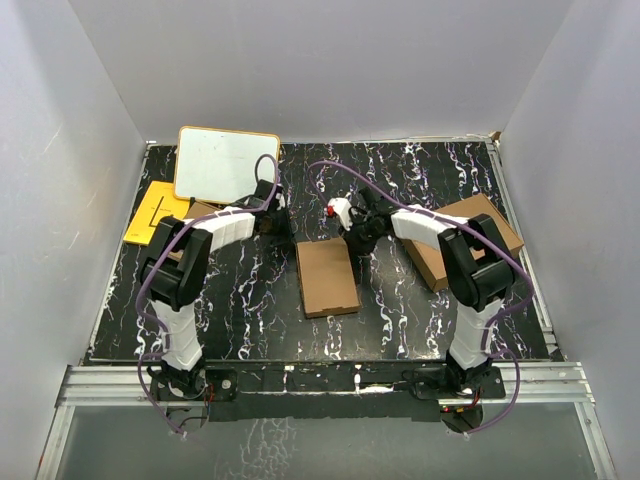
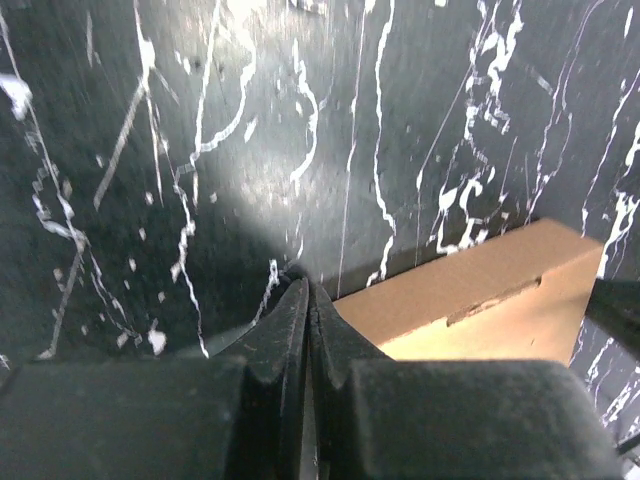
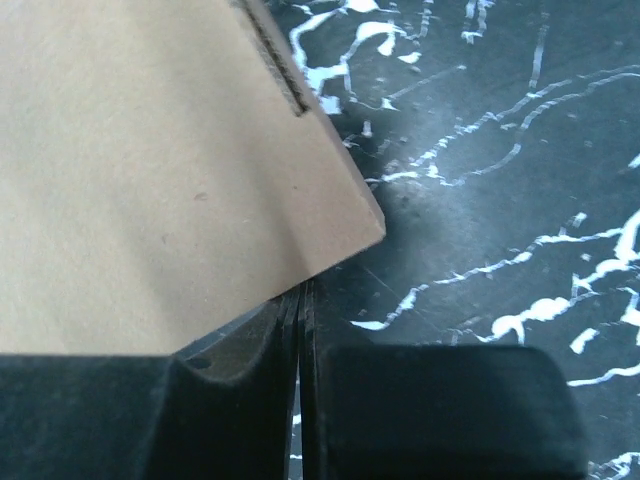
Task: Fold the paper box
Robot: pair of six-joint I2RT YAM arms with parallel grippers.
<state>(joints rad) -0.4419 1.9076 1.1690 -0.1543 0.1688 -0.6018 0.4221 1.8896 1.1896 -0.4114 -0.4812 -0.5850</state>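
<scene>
1. Top view: the paper box (image 1: pixel 327 277) lies closed and flat mid-worktop, between both arms. The left gripper (image 1: pixel 275 222) and right gripper (image 1: pixel 352 237) sit at its far corners. Risk: a bigger brown box (image 1: pixel 462 240) near the right edge could get bumped.
2. Left wrist: jaws shut, empty, box just beside. Risk: a closed claw only shoves it.
3. Right wrist: jaws pinched together, nothing held, box edge over fingertips (image 3: pixel 290 310). Risk: lifting creases the lid.

Desk (image 1: pixel 250 300): black, white-veined marble pattern. On it: paper box (image 1: pixel 327 277) closed, centre; larger brown box (image 1: pixel 462 240) right; whiteboard (image 1: pixel 226 163) and yellow sheet (image 1: pixel 155 210) far left.
</scene>
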